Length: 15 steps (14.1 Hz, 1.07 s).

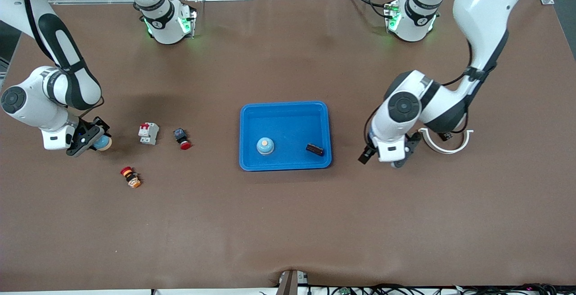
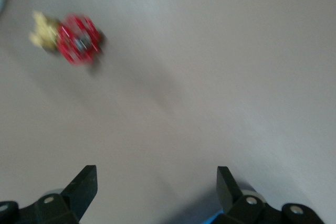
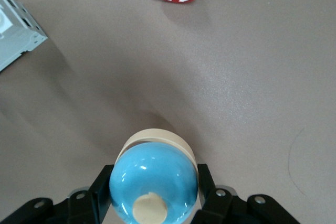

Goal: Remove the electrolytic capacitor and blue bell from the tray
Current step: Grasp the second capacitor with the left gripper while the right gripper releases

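So we've got the shallow bright-blue plastic tray (image 1: 285,135) with rounded corners as our landmark, sitting mid-bench on the brown matte bench (image 1: 288,223).

Inside it, a glossy blue dome bell with a cream button on top (image 1: 265,146) rests nearer the front camera than the tray's middle. Beside it, toward the left arm's end of the tray, lies the small dark cylindrical electrolytic capacitor (image 1: 314,149), on its side.

The right tool (image 1: 92,139) is well away from the tray toward the right arm's end of the bench, clamped on a second glossy blue dome bell with a cream base (image 3: 154,182). The left tool (image 1: 387,156) hangs just off the tray's edge, jaws wide and empty.

Handling guess: the capacitor looks light, rigid and smooth, and it'll probably roll, so we'd pinch across the body. The bell looks hard and slippery on the dome; gripping low at the base rim seems safer.

Also off the tray: a white breaker block (image 1: 148,133), a red mushroom push-button (image 1: 182,138), and a red-and-yellow button switch (image 1: 130,177).
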Motion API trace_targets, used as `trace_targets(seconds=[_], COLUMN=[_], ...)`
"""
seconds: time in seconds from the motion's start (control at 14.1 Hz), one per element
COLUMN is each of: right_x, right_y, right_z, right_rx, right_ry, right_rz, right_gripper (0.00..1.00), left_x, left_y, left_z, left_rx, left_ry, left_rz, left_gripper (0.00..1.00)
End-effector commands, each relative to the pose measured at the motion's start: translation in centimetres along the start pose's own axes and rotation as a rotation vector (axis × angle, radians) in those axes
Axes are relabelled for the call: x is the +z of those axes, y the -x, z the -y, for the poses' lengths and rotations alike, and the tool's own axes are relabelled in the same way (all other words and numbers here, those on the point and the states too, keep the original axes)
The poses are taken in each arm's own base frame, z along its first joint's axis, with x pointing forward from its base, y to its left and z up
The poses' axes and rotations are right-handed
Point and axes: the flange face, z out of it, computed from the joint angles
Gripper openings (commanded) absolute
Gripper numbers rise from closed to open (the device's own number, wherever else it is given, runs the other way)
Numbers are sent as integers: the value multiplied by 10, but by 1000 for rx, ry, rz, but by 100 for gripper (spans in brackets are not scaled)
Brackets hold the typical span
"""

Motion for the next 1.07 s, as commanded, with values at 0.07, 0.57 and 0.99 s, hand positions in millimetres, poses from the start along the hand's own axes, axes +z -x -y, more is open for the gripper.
trace_targets(seconds=[0.07,0.57,0.99], right_x=[9,21,18], right_y=[2,4,7], right_z=[10,12,8], right_rx=[-17,-16,2], right_ry=[17,24,29], right_rz=[-9,-14,-17], right_gripper=[42,43,100], left_x=[-8,28,72], left_y=[52,132,152], left_z=[-40,-58,-72], left_rx=[-14,-126,-242], left_ry=[39,29,67], left_rz=[39,52,19], left_gripper=[100,97,78])
